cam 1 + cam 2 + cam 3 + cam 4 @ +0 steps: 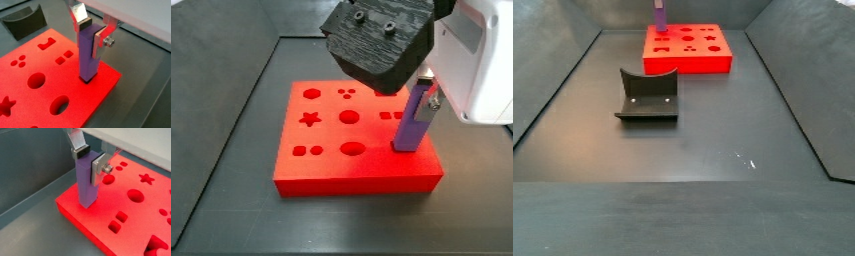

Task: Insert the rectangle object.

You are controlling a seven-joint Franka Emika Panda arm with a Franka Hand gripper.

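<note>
The rectangle object (88, 55), a long purple-blue bar, stands upright between my fingers in both wrist views (87, 185). My gripper (92, 34) is shut on its upper end, also seen in a wrist view (90, 160). The bar's lower end rests at an opening near one corner of the red board (40, 60); how deep it sits I cannot tell. In a side view the bar (413, 125) stands at the board's (345, 172) near right part under the gripper (424, 92). In a side view the bar (659, 15) rises from the far board (700, 62).
The red board has several shaped holes: star, circles, squares, small dots. A dark grey curved holder (648, 97) stands on the dark floor in front of the board, also seen in a wrist view (23, 20). Grey walls enclose the floor.
</note>
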